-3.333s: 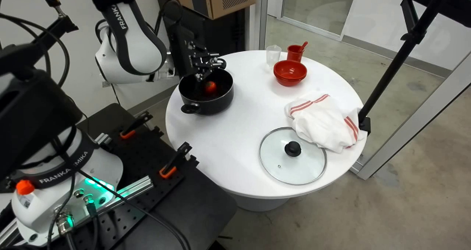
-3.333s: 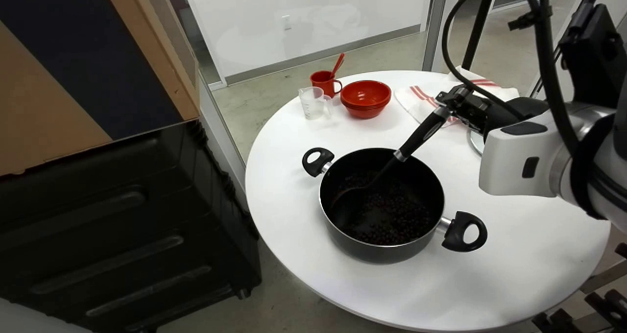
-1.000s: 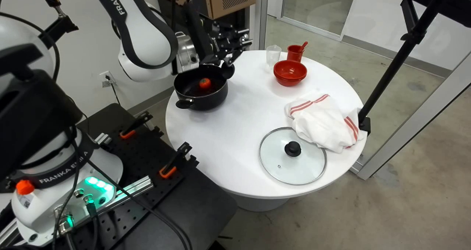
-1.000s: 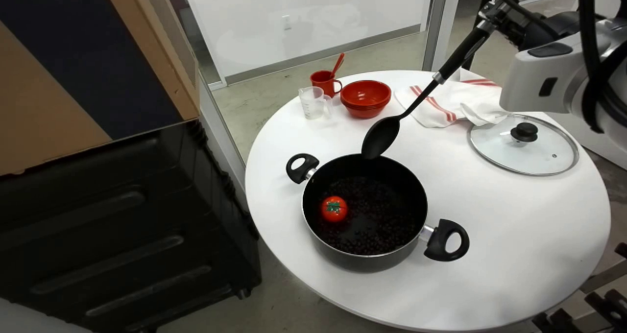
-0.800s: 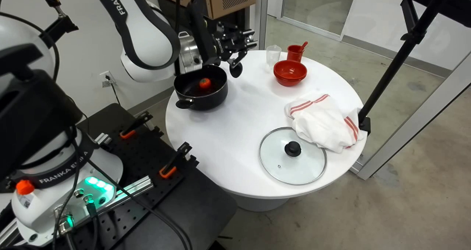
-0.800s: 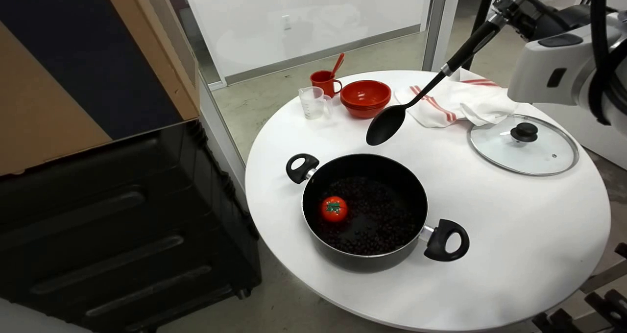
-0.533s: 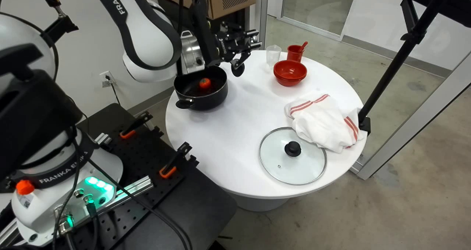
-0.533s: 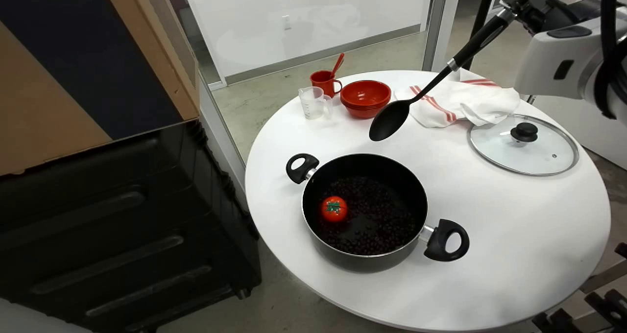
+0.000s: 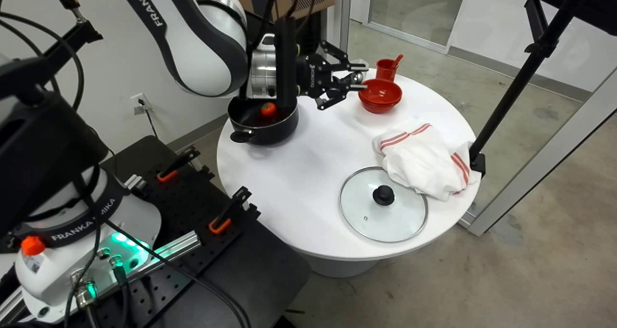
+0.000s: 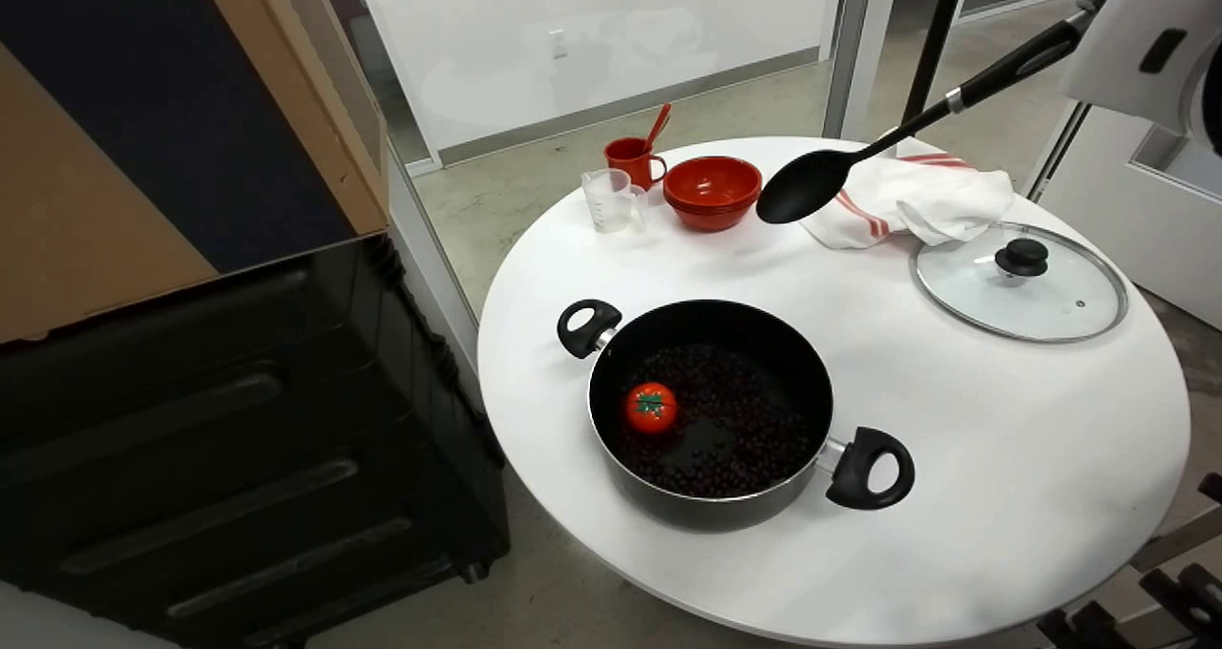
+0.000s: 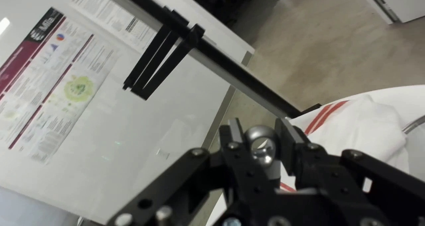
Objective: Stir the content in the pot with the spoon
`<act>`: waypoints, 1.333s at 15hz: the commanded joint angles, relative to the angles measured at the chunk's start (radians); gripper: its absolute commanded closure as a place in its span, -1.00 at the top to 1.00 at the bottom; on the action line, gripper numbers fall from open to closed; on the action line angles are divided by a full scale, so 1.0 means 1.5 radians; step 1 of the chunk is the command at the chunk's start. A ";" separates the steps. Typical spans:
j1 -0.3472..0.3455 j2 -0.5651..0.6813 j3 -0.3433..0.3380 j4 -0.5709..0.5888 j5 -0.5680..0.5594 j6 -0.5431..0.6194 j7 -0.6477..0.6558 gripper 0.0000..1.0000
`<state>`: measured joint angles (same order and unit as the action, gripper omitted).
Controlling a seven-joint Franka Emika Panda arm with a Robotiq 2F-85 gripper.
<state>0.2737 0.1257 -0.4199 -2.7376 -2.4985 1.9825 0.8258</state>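
Farther from the pot point(image 10: 711, 512) swings the spoon point(image 10: 955, 101), jaws clamped on its handle end, while the tomato point(image 10: 651, 408) sits inside near the pot's rim; stirring looks done or paused, so a gentle lowering probably comes next.

Gloss, matt, glass and cloth
Smooth black round pot point(image 10: 711, 511), satin-sheened; matt black plastic-looking long-handled spoon point(image 10: 925, 117); glossy red tomato-like lump point(image 10: 651, 408); clear glass round lid point(image 10: 1026, 301), metal-rimmed; soft-looking, red-striped white cloth towel point(image 10: 916, 196).
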 commanded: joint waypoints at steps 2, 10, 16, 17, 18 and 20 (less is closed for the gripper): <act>-0.168 -0.013 0.122 0.048 0.131 0.104 -0.027 -0.85; -0.261 -0.012 0.180 0.064 0.483 0.212 -0.156 -0.85; -0.276 -0.025 0.188 0.032 0.739 0.277 -0.324 -0.85; -0.276 -0.028 0.188 0.027 0.748 0.291 -0.320 -0.85; -0.277 -0.027 0.188 0.026 0.764 0.303 -0.324 -0.85; -0.278 -0.023 0.187 0.023 0.803 0.335 -0.329 -0.85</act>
<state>-0.1238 0.1220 -0.1476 -2.6793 -1.3745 2.4231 0.3819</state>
